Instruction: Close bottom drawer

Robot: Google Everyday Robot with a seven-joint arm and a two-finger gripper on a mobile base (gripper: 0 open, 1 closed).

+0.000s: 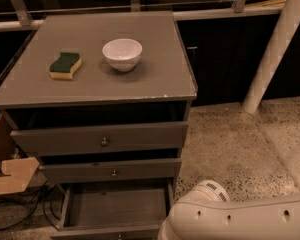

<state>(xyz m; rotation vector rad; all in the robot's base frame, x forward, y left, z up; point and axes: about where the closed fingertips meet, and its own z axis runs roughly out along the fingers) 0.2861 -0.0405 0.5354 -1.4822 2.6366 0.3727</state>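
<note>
Three drawers, we count, in one grey cabinet (182, 134). Top drawer (102, 138) and middle drawer (110, 170): each slightly ajar, a dark gap above its front. Bottom drawer (115, 206): lowest of the three, pulled well out, its bare grey inside showing. Counter (90, 89): bears a green-and-yellow sponge (65, 65) at left and a white bowl (122, 54) near the middle, apart from each other. White robot arm (240, 219): lower right, just beside the bottom drawer's right front corner. Gripper: outside our view, so we cannot tell its state. Cardboard (7, 176) and cables (20, 209): on the floor at left.
</note>
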